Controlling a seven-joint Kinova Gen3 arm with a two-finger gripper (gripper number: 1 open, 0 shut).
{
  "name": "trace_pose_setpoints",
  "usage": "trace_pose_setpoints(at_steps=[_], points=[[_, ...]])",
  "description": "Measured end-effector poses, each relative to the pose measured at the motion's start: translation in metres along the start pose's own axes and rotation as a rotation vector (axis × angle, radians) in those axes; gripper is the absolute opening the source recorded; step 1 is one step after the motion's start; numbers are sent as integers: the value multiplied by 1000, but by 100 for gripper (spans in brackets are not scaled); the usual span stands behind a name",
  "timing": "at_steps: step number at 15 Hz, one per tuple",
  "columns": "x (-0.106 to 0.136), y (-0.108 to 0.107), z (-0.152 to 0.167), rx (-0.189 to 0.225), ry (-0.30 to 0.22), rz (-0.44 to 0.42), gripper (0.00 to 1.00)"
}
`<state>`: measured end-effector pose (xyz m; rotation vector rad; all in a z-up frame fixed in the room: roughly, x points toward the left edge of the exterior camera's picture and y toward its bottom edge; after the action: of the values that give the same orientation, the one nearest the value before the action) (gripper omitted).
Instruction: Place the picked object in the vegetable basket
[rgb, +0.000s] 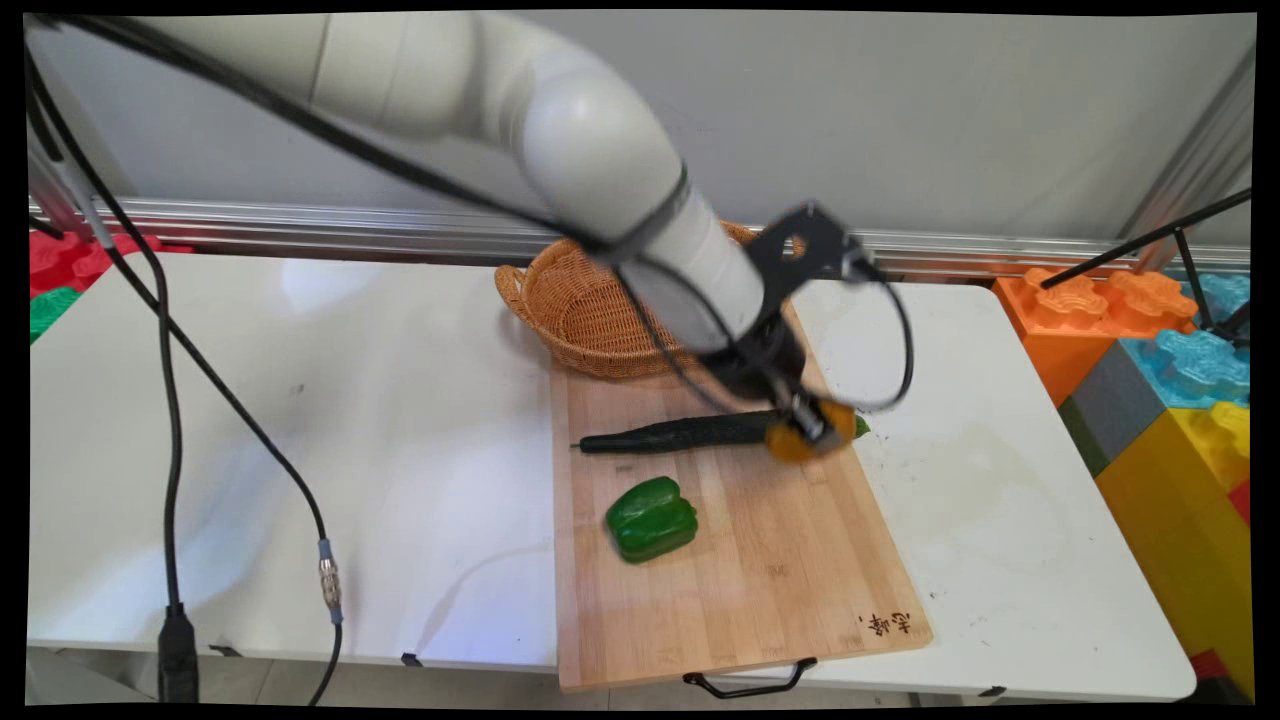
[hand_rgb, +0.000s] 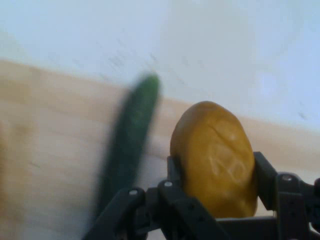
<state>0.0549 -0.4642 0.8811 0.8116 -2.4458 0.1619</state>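
The white arm is stretched from the upper left down across the table, and its gripper (rgb: 815, 430) is lowered over the far right part of the wooden cutting board (rgb: 740, 570), where its fingers are clamped on one yellow-orange potato (hand_rgb: 215, 157). One dark green cucumber (rgb: 680, 433) is seen lying on the board just beside the potato. One green bell pepper (rgb: 651, 518) is found nearer on the board, and one wicker basket (rgb: 580, 310) is set at the board's far end.
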Motion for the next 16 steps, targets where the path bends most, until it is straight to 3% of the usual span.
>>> trace_pose_setpoints(at_steps=[4, 10, 13, 16], points=[[28, -47, -26, 120, 58, -29, 0], [37, -120, -35, 260, 78, -141, 0], [28, -150, -29, 302, 54, -204, 0], [16, -167, -18, 314, 24, -250, 0]])
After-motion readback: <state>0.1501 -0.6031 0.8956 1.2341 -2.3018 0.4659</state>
